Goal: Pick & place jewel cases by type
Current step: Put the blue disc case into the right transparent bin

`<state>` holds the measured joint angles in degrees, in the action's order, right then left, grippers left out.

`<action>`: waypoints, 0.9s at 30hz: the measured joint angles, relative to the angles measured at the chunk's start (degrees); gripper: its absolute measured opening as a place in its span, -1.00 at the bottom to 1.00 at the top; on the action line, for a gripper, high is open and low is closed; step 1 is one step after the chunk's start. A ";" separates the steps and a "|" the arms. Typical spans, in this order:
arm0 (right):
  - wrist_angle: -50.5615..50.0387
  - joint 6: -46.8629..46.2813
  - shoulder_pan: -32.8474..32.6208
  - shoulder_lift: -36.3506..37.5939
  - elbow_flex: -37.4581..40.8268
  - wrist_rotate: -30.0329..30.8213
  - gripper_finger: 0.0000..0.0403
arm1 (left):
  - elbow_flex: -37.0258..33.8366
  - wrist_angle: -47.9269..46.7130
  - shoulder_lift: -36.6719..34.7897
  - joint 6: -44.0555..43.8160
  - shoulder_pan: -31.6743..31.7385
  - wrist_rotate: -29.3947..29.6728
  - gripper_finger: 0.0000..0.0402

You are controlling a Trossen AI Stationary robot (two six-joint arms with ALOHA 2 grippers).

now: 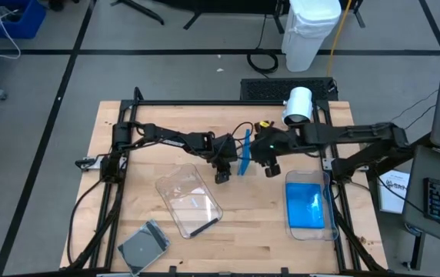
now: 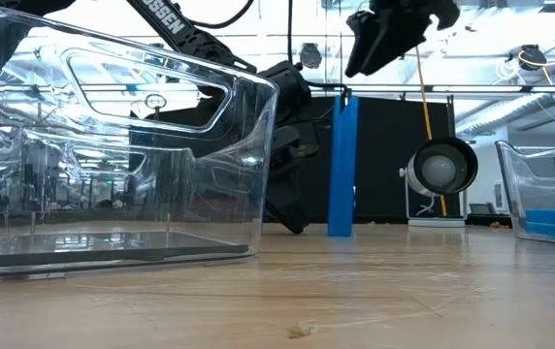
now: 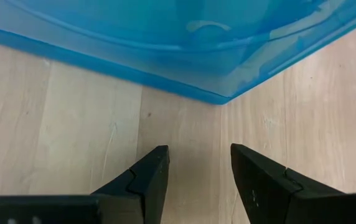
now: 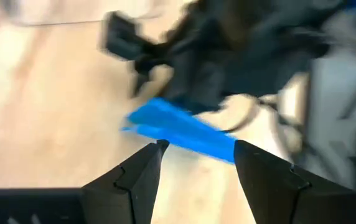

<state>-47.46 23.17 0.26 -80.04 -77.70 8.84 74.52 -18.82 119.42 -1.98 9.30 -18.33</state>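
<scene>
Sorting partly done: 1 bright blue square plastic jewel case point(image 1: 245, 152) upright on wooden bench point(image 1: 266, 238), between left gripper point(image 1: 221, 175) and right gripper point(image 1: 271, 168); both jaws parted, empty; grey case point(image 1: 144, 246) unsorted beside clear tub point(image 1: 189, 201).

Seen from directly overhead, the high camera takes in the whole tabletop point(image 1: 235, 238) and both arms. The low camera sits at tabletop level, close behind a clear tub point(image 2: 113, 155), facing the room. Each wrist camera looks past its own tool, the left tool point(image 3: 200, 171) very near the wood. All four views share the upright blue jewel case point(image 1: 245, 152).
</scene>
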 joint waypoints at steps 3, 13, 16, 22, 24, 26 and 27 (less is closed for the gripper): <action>-4.84 -0.41 0.28 -4.18 -3.63 -2.95 -0.03 | 0.00 -0.07 0.00 0.18 0.03 0.13 -0.10; -4.87 16.09 -2.20 -12.01 -4.43 15.47 -0.15 | 0.00 -0.14 0.00 0.22 0.07 0.18 -0.10; -4.24 18.86 -2.91 -13.25 -4.45 18.60 -0.17 | 0.00 -0.14 0.00 0.34 0.07 0.20 -0.10; -3.29 22.30 -3.07 -14.46 -4.56 20.72 -0.18 | 0.00 -0.18 0.00 1.18 0.09 0.31 -0.10; -1.98 23.09 -3.17 -14.44 -4.53 21.43 -0.18 | 0.00 -0.22 0.00 1.34 0.09 0.28 -0.10; -0.98 24.24 -3.42 -14.31 -4.41 22.41 -0.18 | 0.00 -0.23 0.00 1.34 0.09 0.29 -0.10; -0.48 24.68 -3.58 -14.31 -4.40 22.47 -0.18 | 0.00 -0.26 0.00 1.34 0.09 0.29 -0.10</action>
<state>-47.94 47.85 -3.32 -94.35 -82.11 31.31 74.52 -19.08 119.42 -0.64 9.39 -18.04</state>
